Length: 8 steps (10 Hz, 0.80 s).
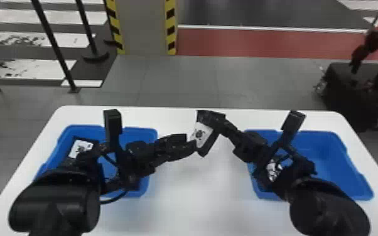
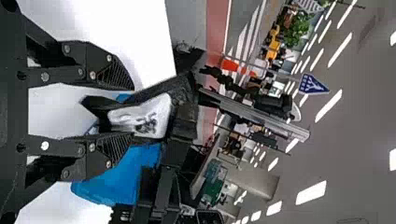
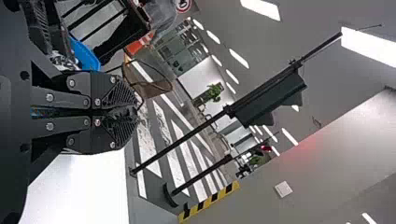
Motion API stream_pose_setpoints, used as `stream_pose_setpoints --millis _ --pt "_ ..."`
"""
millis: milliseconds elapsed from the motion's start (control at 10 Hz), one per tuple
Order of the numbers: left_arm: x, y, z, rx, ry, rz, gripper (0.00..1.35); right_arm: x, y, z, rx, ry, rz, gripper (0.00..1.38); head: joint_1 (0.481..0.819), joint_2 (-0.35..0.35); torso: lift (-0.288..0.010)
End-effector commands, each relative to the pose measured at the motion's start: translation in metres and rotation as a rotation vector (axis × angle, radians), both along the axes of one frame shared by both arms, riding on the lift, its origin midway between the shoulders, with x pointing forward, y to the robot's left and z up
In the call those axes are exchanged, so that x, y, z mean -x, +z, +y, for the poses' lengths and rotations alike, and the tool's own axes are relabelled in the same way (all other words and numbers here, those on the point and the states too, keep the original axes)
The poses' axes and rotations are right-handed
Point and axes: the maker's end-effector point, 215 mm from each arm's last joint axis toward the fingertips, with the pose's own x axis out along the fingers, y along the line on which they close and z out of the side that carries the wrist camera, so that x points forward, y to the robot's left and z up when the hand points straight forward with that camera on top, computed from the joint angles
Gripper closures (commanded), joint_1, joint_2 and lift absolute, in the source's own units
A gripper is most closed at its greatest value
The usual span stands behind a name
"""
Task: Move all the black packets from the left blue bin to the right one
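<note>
Black packet pinched in right claw; left claw spread; white table, striped pillar behind.

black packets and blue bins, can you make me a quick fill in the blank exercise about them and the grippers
The left gripper has its jaws ____.
The right gripper has its jaws ____ on a black packet.
That packet's label is mostly coloured ____.
The left bin and right bin are both ____.

Missing words: open; shut; white; blue
</note>
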Motion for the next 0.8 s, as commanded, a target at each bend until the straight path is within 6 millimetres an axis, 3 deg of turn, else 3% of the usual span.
stream_pose_setpoints --millis 0,200,500,700 --pt "0.006 -0.016 0.018 -0.002 0.043 0.026 0.1 -0.012 0.011 -0.038 0.002 -0.076 -0.036 1.28 0.695 0.01 -0.11" --pt "0.017 -0.028 0.047 0.015 0.105 0.029 0.14 -0.017 0.007 -0.11 0.057 -0.211 -0.037 1.28 0.695 -0.023 -0.11" --pt "0.033 -0.028 0.104 -0.018 0.208 0.027 0.14 -0.01 -0.038 -0.187 0.139 -0.333 0.052 1.28 0.695 -0.073 -0.11" --pt "0.034 -0.016 0.141 -0.056 0.273 -0.005 0.14 -0.007 -0.066 -0.24 0.198 -0.444 0.108 1.28 0.695 -0.082 -0.11"
